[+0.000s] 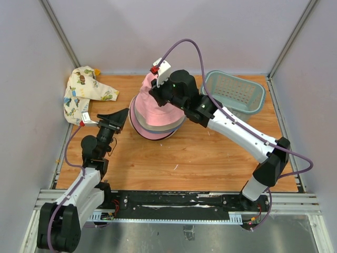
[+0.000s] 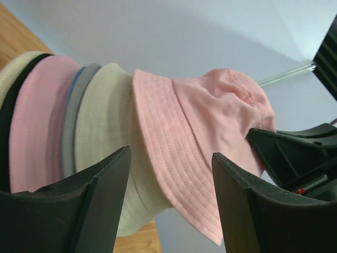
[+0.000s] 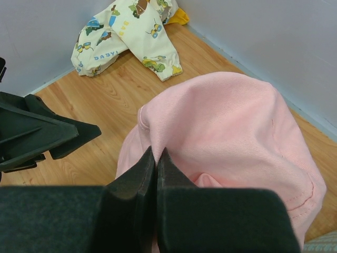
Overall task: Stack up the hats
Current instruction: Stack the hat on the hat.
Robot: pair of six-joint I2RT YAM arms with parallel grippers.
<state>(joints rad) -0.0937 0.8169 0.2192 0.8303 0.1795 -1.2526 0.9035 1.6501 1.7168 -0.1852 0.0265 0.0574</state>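
A stack of bucket hats stands at the middle back of the wooden table. The top one is a pink hat; in the left wrist view it lies over cream, grey, pink, black and cream hats. My right gripper is shut, pinching a fold of the pink hat's crown. My left gripper is open and empty, just left of the stack, its fingers framing the pink brim.
A cream printed cloth lies at the back left corner. A grey-green slatted basket stands at the back right. Walls enclose the table on three sides.
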